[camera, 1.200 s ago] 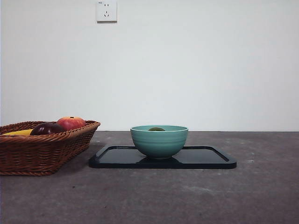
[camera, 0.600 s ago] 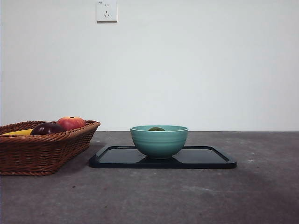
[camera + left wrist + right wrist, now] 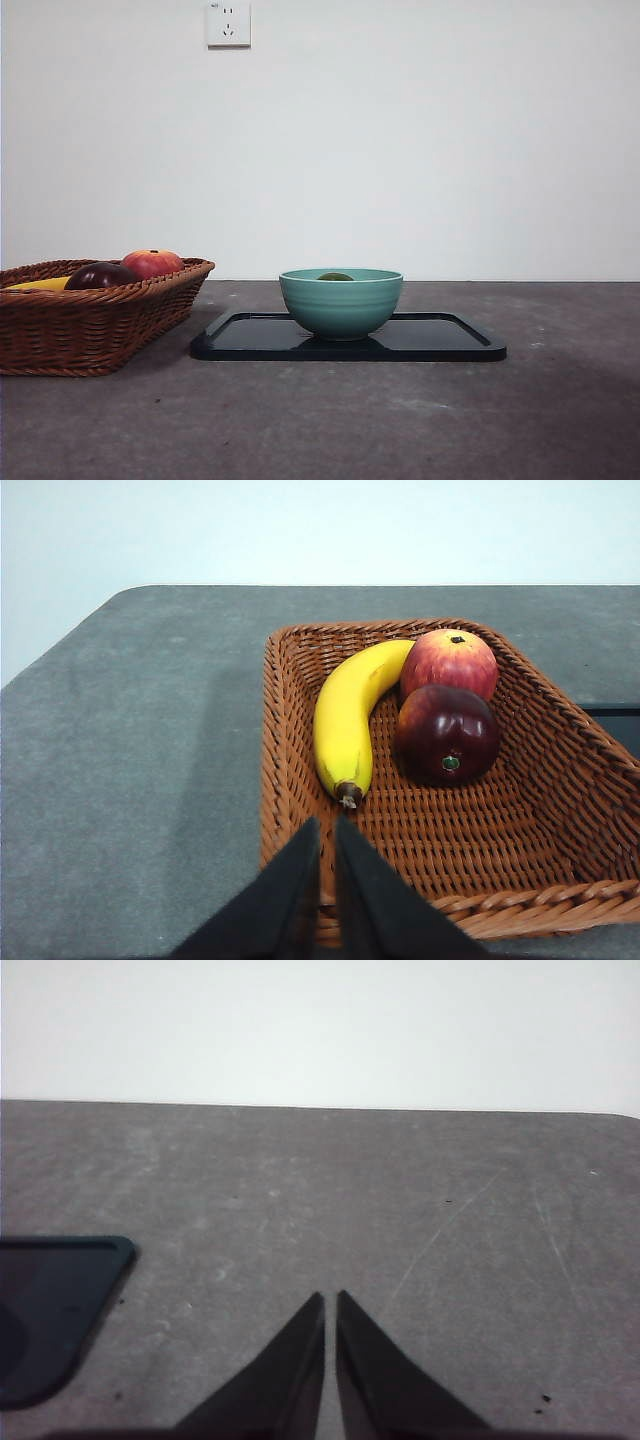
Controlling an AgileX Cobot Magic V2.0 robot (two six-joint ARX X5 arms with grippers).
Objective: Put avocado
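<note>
I read task as approx. complete: avocado (image 3: 336, 277) sits in teal bowl (image 3: 341, 305) on tray (image 3: 440, 338), basket (image 3: 95, 325) at its 9 o'clock. Left end effector (image 3: 327, 830) and right end effector (image 3: 330, 1303) both closed, empty, clear of counter (image 3: 420, 420).

No readable text anywhere in these views. The wall socket (image 3: 228, 23) carries a tiny dark mark at its top left corner, too small to make out. On the dark red fruit (image 3: 446, 733) in the basket (image 3: 560, 740) sits a small green and white sticker (image 3: 451, 763), and whatever is printed on it is too small to read. Nothing legible on the bowl (image 3: 341, 301) or the tray (image 3: 440, 340) either.
</note>
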